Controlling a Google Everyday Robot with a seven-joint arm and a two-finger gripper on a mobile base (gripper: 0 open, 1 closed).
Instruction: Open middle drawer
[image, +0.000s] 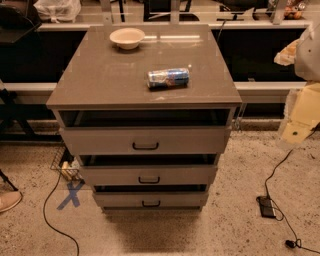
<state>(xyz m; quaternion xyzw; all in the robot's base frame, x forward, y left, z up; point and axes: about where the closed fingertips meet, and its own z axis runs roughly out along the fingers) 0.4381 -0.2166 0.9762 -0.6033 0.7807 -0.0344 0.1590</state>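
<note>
The hand (299, 125) is beyond the counter's (110, 75) right edge, its grip impossible to tell. Reaching for the middle drawer (149, 175), it might catch the top drawer (100, 141) instead.

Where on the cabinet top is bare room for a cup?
Bare: the cabinet top left of the soda can, in front of the bowl, and its front strip. Tightest between those two. The gripper hangs beyond the right edge.

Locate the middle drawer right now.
Camera view, centre: the middle drawer sits between the top drawer and the bottom drawer of the cabinet. The gripper is at the view's right edge, apart from it.
</note>
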